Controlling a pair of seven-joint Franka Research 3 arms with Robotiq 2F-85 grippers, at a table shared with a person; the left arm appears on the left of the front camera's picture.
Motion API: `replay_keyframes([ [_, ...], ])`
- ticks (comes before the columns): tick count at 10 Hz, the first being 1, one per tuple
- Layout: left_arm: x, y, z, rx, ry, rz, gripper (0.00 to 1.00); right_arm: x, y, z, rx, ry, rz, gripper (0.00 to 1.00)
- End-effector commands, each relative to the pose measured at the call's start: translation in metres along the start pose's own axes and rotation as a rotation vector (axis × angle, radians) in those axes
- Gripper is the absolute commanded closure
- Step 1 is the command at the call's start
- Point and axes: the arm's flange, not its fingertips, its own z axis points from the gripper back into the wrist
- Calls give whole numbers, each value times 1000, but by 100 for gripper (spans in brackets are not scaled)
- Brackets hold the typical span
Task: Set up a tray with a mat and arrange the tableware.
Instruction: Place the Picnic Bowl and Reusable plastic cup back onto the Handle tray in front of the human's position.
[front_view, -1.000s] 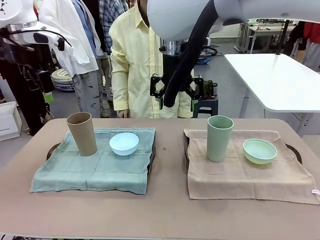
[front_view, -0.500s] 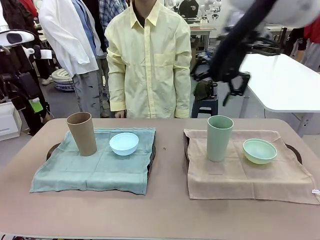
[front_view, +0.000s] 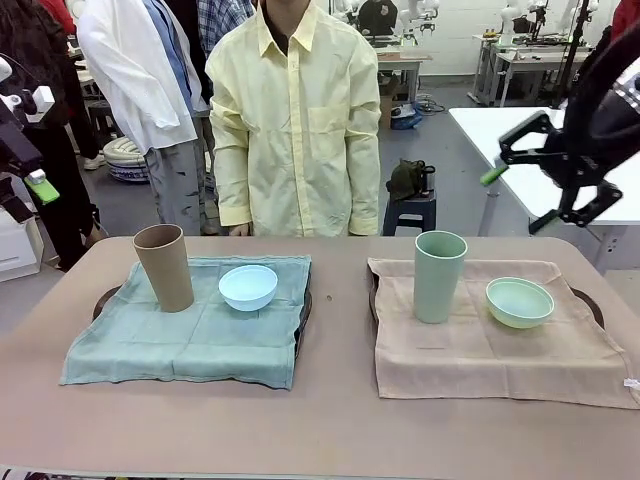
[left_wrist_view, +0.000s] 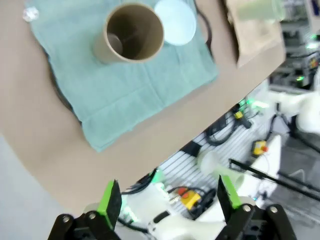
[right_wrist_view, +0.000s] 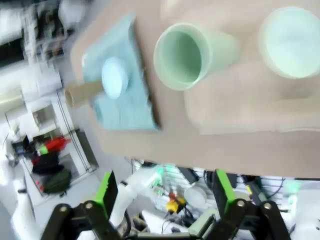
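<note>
Matte, plastic-looking tableware sits in two sets. Left of centre in the front view, the tan-brown tumbler and pale blue bowl rest on a teal mat. Right of centre, the pale green tumbler and pale green bowl rest on a beige mat.

All four pieces look light, stiff and smooth. The tumblers are tall and would likely tip if nudged, so I would pinch one across the wall near the rim, and take a bowl by its rim. The soft mats could bunch if dragged.

Each tray is mostly covered, with a dark rim showing at the mat edges. The left gripper hangs with jaws spread wide and empty over the table's edge in its wrist view; the right gripper likewise, its picture blurred. At the right edge of the front view, the right gripper is partly cut off.
</note>
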Motion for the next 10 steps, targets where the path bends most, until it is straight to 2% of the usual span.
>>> replay_keyframes([
  [1, -2, -9, -3, -9, -12, 55, 0, -10, 18, -7, 24, 60, 77, 0],
  [4, -2, -9, -3, -9, -12, 55, 0, -10, 18, -7, 24, 60, 77, 0],
  [5, 2, -3, 0, 4, -1, 25, 0, -8, 13, -6, -3, 30, 40, 0],
  [6, -5, 0, 1, -67, -69, 49, 0, 3, -2, 4, 19, 32, 106, 0],
  [8, -26, 10, 1, -322, -258, 127, 0, 25, -45, 35, 68, 21, 231, 0],
  [10, -44, 20, -5, -489, -382, 202, 0, 37, -84, 55, 172, 29, 312, 0],
])
